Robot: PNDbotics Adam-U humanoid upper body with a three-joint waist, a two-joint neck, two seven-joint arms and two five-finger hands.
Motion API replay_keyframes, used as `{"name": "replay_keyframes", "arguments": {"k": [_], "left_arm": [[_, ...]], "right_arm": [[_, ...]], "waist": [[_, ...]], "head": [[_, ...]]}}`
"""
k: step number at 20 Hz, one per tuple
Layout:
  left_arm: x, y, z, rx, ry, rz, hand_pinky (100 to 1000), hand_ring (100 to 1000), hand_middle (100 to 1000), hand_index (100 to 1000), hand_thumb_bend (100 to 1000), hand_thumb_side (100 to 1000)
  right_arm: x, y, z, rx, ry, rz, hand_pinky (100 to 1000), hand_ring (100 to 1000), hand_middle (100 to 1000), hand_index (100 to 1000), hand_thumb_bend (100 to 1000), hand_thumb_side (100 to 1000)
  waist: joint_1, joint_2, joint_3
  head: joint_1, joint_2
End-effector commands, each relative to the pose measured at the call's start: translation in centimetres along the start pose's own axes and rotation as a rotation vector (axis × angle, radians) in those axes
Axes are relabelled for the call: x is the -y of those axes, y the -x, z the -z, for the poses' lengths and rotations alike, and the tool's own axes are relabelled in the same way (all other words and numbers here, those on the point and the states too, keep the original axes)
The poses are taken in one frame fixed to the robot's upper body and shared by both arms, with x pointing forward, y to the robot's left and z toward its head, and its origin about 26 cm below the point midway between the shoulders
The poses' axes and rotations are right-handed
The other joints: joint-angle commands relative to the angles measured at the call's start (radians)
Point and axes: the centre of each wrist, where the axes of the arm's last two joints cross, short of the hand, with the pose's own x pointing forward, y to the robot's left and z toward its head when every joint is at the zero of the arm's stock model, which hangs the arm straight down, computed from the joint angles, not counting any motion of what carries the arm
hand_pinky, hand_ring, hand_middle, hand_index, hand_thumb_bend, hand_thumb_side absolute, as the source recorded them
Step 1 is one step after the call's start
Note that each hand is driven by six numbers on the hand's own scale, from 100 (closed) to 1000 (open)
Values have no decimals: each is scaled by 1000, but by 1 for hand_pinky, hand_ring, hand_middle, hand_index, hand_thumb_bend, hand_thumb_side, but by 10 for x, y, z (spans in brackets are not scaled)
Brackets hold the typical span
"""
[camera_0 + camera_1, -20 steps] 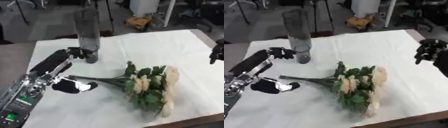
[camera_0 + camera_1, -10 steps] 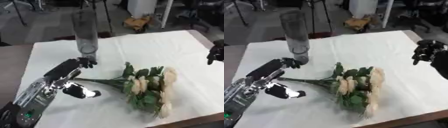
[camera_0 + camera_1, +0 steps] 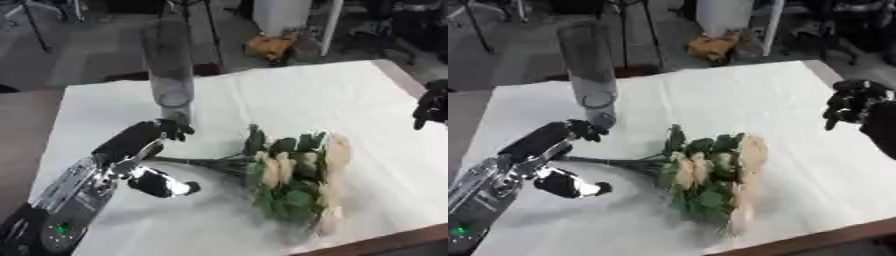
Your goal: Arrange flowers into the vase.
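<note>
One bunch of flowers (image 3: 293,172) lies flat on the surface (image 3: 289,97), which is covered with a white cloth. The pale blooms and green leaves are toward the near right, and the thin stems (image 3: 197,161) point to the left. A tall glass vase (image 3: 170,70) stands upright behind them, near the far left part of the cloth, apart from the bunch. The left hand (image 3: 144,160) is over the ends of the stems, between the vase and the near edge; its fingers (image 3: 172,128) are spread wide and hold nothing. The right hand (image 3: 852,101) hangs above the right edge of the cloth, well apart from the flowers, with its fingers curled and holding nothing.
</note>
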Motion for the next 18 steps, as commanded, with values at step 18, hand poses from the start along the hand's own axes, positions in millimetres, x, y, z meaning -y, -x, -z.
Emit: {"name": "replay_keyframes", "arguments": {"k": [18], "left_arm": [[41, 8, 26, -74, -65, 203, 754, 715, 646, 857, 593, 344]], "right_arm": [[5, -12, 7, 18, -15, -38, 504, 596, 602, 799, 835, 683]], "waist": [[-3, -4, -2]], "head": [[-10, -8]]}}
